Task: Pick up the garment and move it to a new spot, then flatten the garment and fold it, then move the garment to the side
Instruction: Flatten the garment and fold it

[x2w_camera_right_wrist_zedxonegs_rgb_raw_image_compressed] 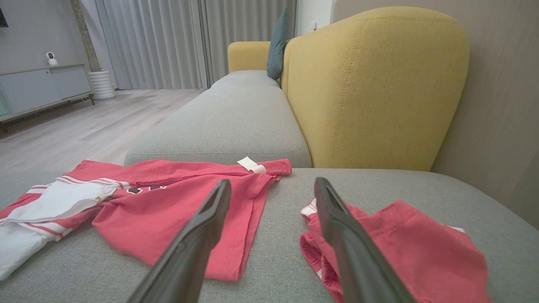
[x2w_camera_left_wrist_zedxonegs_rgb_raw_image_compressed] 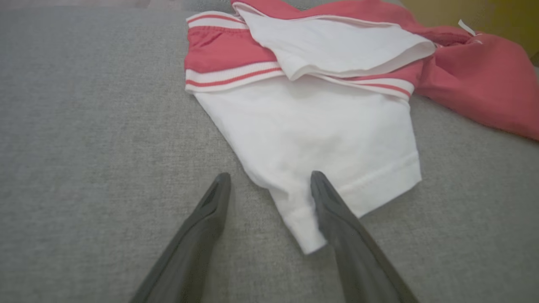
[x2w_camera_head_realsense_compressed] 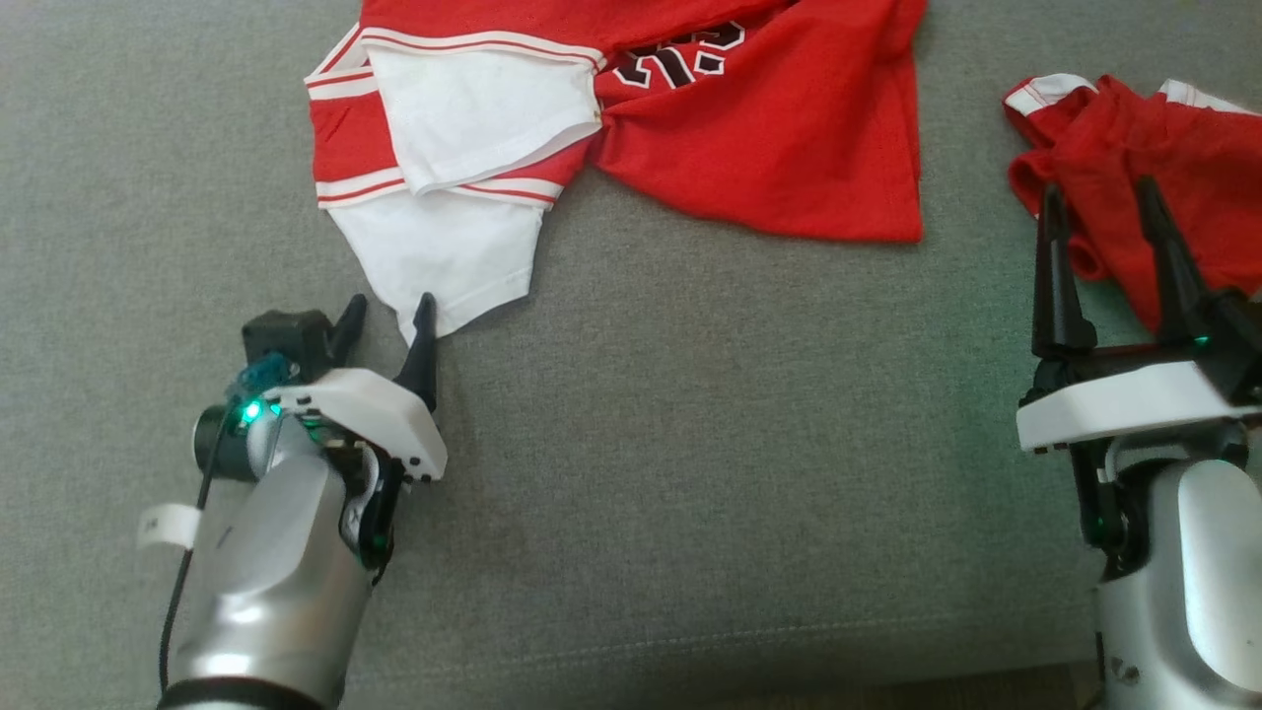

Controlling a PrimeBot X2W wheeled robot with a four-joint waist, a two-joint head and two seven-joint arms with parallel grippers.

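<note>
Jersey (x2w_camera_head_realsense_compressed: 769,148) lying crosswise, white sleeve (x2w_camera_head_realsense_compressed: 444,247) pointing at left hand (x2w_camera_head_realsense_compressed: 391,302); perhaps touching

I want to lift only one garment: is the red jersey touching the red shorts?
Apart. The head view shows bare grey cushion between the jersey and the shorts.

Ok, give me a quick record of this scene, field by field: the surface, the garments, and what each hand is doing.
surface: grey sofa seat, yellow backrest behind
main garment: red jersey, rumpled, unfolded, black lettering partly visible
sleeve: white sleeve, lying flat on the seat
second garment: crumpled red garment with white trim, apart from the jersey, to its right
left hand: open, sleeve's corner between its fingers, not gripped
right hand: open, over that second garment's edge, holding nothing
task stage: nothing lifted yet
</note>
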